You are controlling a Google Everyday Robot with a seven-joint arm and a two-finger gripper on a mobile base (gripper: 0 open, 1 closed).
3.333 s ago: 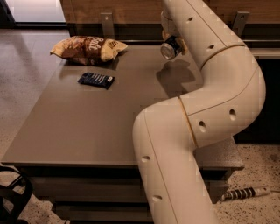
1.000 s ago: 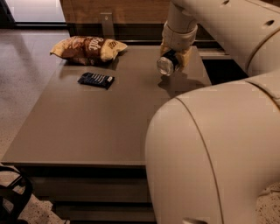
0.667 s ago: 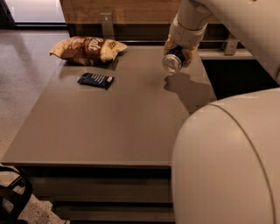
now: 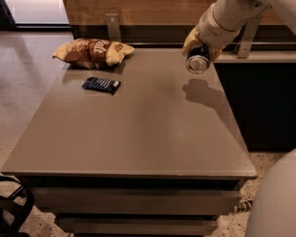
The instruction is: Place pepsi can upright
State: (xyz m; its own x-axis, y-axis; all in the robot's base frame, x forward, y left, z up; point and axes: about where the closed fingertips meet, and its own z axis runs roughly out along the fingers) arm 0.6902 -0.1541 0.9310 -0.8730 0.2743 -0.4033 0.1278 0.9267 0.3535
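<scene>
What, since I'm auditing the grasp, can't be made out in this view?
Camera view only:
- The can, gripped by the gripper above the table's far right: most of its body and the logo are hidden by the gripper; only a silver end and part of the dark body show.
- The arm: cut off by the top edge.
- The packet: lettering too small.
- The black object: cut off at the bottom-left corner.

Most of the desk [image 4: 138,129] is open: the middle, the front and the right side. The only clutter is far left, a chip bag [image 4: 92,52] at the back corner with a flat blue snack packet [image 4: 101,85] just in front of it. The gripper [image 4: 200,48] hangs over the back right edge, clamped around the pepsi can [image 4: 198,63], with bare desk below it.
</scene>
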